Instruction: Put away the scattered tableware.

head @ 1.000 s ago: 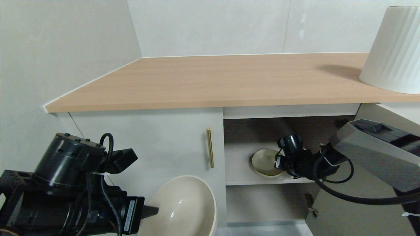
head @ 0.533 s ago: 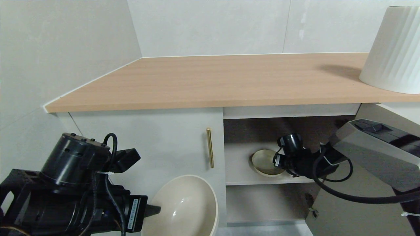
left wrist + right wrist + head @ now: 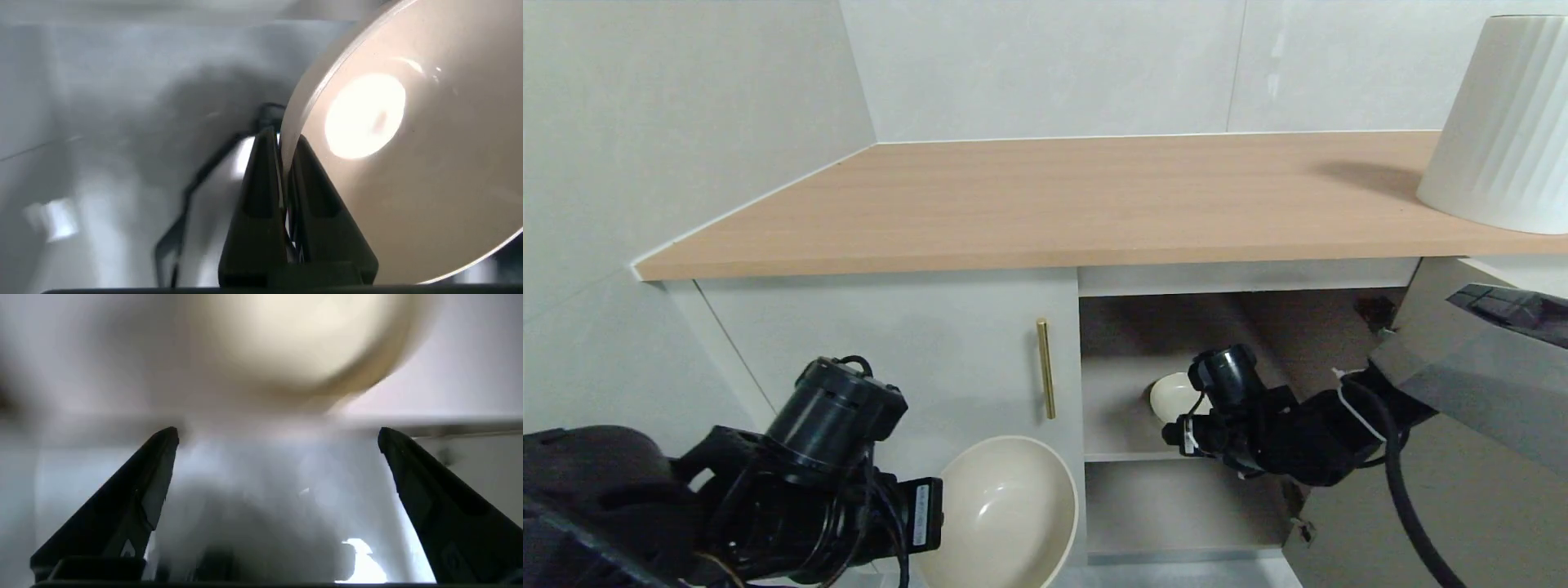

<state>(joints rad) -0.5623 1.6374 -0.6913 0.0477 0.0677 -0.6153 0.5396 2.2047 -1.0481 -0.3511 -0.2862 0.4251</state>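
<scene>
Left pincer (image 3: 282, 143) pinches a glossy, perhaps ceramic round bowl (image 3: 1005, 510).

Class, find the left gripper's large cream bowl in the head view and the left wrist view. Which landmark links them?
Head view: the bowl sits low, left of centre, before the closed cabinet door.
Left wrist view: the bowl is tilted, its rim pinched by the left gripper.
Shared landmark: the left gripper on the rim.

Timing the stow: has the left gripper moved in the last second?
Yes. The left gripper, shut on the bowl, has shifted right, closer beneath the gold door handle.
</scene>
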